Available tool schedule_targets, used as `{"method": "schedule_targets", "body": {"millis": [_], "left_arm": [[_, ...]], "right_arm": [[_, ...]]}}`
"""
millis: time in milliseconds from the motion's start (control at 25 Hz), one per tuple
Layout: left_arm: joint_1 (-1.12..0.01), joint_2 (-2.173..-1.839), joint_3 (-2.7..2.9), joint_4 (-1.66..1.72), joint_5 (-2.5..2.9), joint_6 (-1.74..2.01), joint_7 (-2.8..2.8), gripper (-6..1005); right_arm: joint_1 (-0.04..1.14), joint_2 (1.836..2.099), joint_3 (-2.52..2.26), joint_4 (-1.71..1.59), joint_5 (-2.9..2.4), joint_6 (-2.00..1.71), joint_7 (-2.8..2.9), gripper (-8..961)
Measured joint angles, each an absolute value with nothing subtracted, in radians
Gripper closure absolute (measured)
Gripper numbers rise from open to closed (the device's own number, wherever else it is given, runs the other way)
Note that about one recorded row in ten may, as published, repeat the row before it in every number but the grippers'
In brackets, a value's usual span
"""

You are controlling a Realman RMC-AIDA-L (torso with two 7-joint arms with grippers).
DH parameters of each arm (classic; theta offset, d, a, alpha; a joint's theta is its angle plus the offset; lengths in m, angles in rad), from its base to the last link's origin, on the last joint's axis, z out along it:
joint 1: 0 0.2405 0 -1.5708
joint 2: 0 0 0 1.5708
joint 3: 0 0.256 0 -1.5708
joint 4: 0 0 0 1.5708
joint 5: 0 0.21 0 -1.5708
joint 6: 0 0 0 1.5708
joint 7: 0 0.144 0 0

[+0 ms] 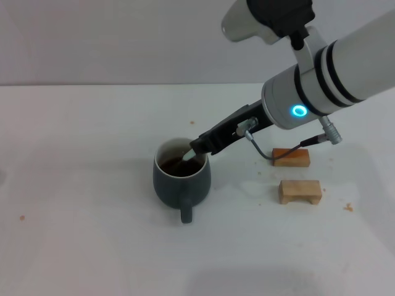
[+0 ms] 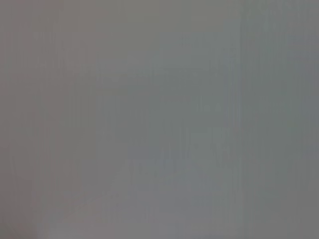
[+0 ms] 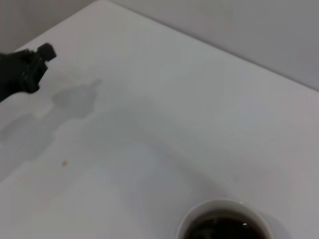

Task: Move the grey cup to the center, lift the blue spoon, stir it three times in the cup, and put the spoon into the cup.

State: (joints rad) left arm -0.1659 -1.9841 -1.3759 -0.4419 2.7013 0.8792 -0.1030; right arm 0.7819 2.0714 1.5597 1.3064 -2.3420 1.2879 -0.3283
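The grey cup (image 1: pixel 181 182) stands near the middle of the white table, its handle toward me and dark brown liquid inside. My right gripper (image 1: pixel 197 148) reaches in from the right over the cup's far right rim. It is shut on the blue spoon (image 1: pixel 187 153), which slants down with its tip in the liquid; most of the handle is hidden in the fingers. The right wrist view shows the cup's white rim (image 3: pixel 198 211) and the liquid. The left gripper (image 3: pixel 24 73) shows only as a black shape far off in that view. The left wrist view shows only plain grey.
Two small wooden blocks lie to the right of the cup, one farther back (image 1: pixel 291 156) and one nearer (image 1: pixel 300 191). Small brown crumbs lie on the table (image 1: pixel 22 217) (image 1: pixel 349 208). The table's far edge meets a grey wall.
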Motion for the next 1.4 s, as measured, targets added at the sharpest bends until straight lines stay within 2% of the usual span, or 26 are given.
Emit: {"method": "schedule_targets", "body": {"millis": [440, 600, 1000, 1400], "left_arm": [[-0.165, -1.984, -1.376, -0.442, 2.701, 0.882, -0.103, 1001], [-0.163, -1.984, -1.376, -0.442, 2.701, 0.883, -0.105, 1001], [-0.163, -1.986, -1.376, -0.442, 2.701, 0.885, -0.108, 1001], [-0.163, -1.991, -1.376, -0.439, 2.701, 0.885, -0.111, 1001]], "right_arm": [[0.776, 2.072, 1.546, 1.325, -2.34, 1.289, -0.345, 671], [0.739, 2.073, 1.546, 1.404, -2.366, 1.251, -0.358, 661], [0.52, 2.075, 1.489, 1.609, -2.528, 0.952, -0.366, 661], [0.2, 2.075, 1.373, 1.635, -2.585, 0.465, -0.466, 662]]}}
